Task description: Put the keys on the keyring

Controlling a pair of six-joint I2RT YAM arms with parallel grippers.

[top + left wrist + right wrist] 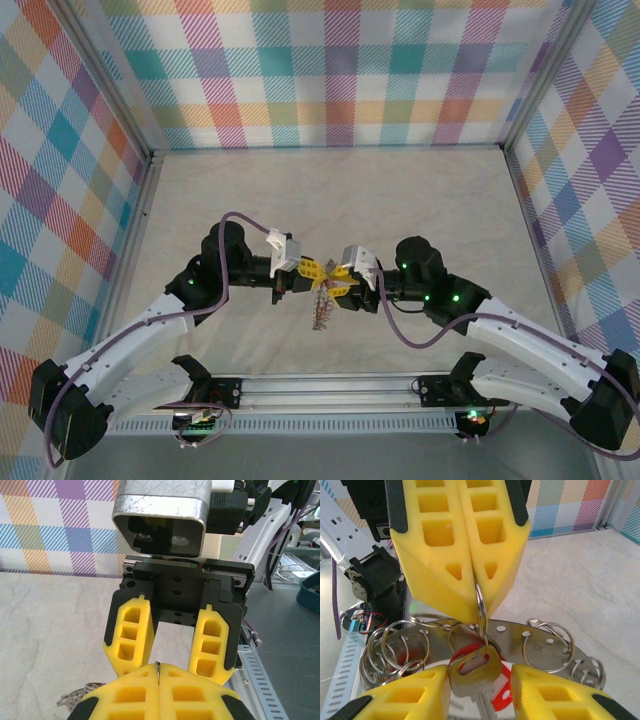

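The right gripper [481, 680] has its jaws partly apart, and a metal-headed key [472, 672] hangs in the gap between them. Just above, the left gripper [477, 587] has its jaws pressed together on a thin wire loop that threads the key's head. Beyond both jaws the rest of the keyring [512, 630], a grey plate strung with wire loops, hangs over the pale desk [580, 575].

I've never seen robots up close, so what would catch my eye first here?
The left hand pinches a thin keyring between shut yellow fingers above the table's middle, with a metal-headed key hanging under it. The right hand faces it, open, either side of the key.
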